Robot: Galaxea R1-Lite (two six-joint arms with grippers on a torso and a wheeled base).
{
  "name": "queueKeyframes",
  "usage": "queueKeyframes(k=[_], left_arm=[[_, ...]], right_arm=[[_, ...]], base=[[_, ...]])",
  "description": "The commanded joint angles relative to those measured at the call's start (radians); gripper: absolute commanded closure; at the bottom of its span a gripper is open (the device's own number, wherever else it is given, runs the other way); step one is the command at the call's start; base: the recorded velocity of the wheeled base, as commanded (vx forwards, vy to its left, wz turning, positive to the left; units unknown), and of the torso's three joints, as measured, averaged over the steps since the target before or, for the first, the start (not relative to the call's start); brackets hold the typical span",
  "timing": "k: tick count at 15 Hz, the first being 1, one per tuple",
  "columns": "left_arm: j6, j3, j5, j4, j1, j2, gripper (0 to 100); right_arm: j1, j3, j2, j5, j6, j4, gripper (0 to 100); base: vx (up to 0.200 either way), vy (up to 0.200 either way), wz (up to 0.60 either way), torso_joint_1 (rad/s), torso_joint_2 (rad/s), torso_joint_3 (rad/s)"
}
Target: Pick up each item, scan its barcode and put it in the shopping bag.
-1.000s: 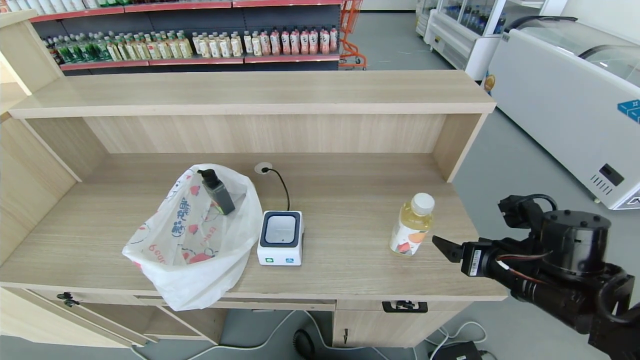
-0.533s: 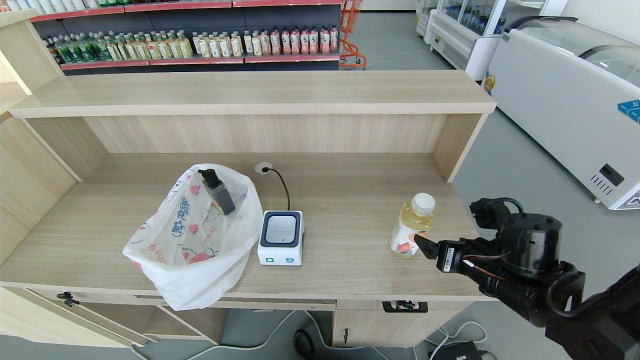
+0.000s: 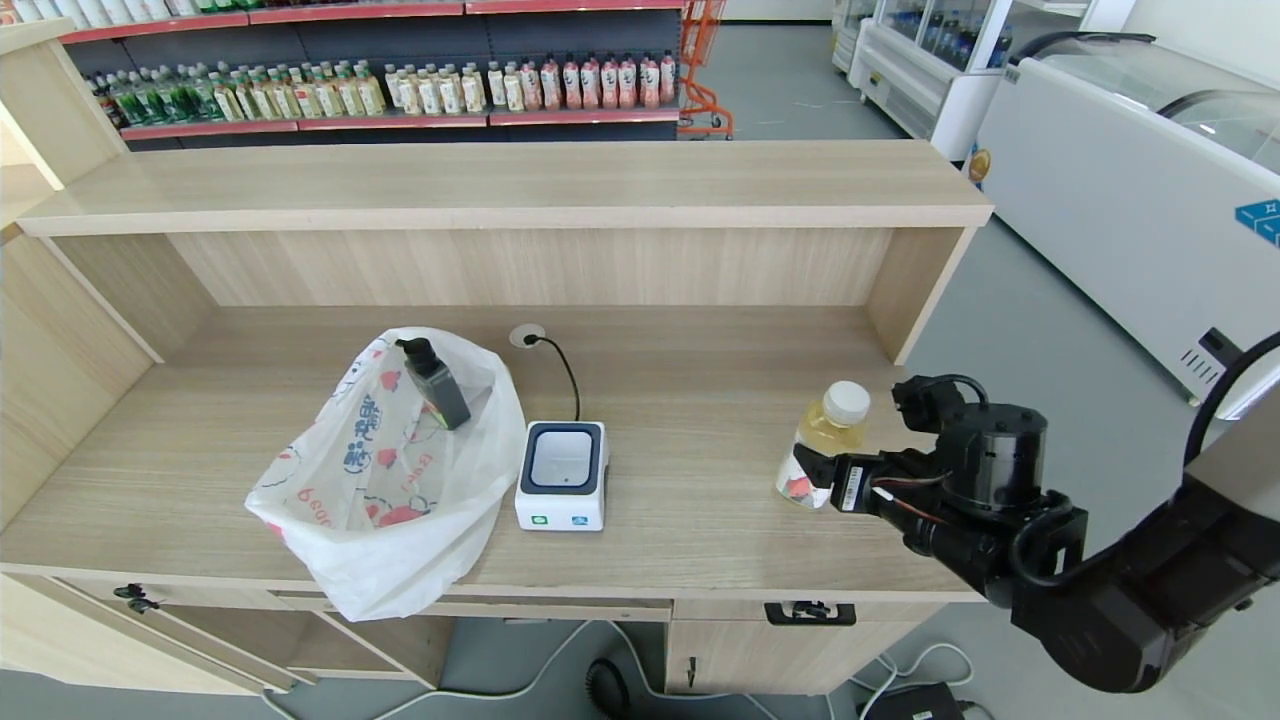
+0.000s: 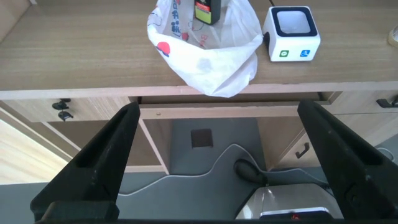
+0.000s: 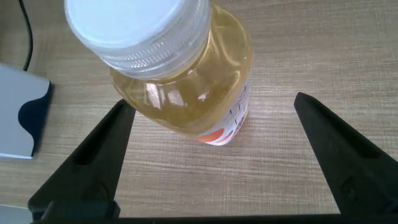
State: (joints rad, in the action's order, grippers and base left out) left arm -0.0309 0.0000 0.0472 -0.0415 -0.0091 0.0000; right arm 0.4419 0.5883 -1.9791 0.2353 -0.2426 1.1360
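A small bottle of yellow drink with a white cap stands at the right end of the wooden counter. My right gripper is open at the bottle's lower half. In the right wrist view the bottle sits between the two spread fingers of the gripper. The white shopping bag lies open at the counter's left front with a dark pump bottle inside. My left gripper is open and holds nothing, high in front of the counter, facing the bag.
A white barcode scanner sits beside the bag, its black cable running to a hole in the counter. A raised shelf backs the counter. Bare wood lies between scanner and bottle. A white freezer stands at the right.
My right arm has moved left toward the bottle, and its open fingers now reach around the bottle's lower half. The bag and the scanner have stayed put.
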Motion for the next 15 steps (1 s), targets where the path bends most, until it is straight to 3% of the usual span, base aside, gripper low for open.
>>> queueKeyframes(k=[1, 7, 10, 15], left_arm=[[0.000, 0.000, 0.000, 0.000, 0.000, 0.000, 0], [0.000, 0.000, 0.000, 0.000, 0.000, 0.000, 0], [0.000, 0.000, 0.000, 0.000, 0.000, 0.000, 0], [0.000, 0.000, 0.000, 0.000, 0.000, 0.000, 0]], right_arm=[[0.014, 0.022, -0.033, -0.001, -0.001, 0.001, 0], [0.060, 0.082, -0.090, 0.016, -0.040, 0.008, 0], [0.063, 0.134, -0.139, 0.087, -0.049, 0.016, 0], [0.057, 0.173, -0.175, 0.093, -0.047, 0.016, 0]], base=[[0.000, 0.000, 0.00, 0.000, 0.00, 0.000], [0.000, 0.000, 0.00, 0.000, 0.00, 0.000], [0.000, 0.000, 0.00, 0.000, 0.00, 0.000], [0.000, 0.000, 0.00, 0.000, 0.00, 0.000]])
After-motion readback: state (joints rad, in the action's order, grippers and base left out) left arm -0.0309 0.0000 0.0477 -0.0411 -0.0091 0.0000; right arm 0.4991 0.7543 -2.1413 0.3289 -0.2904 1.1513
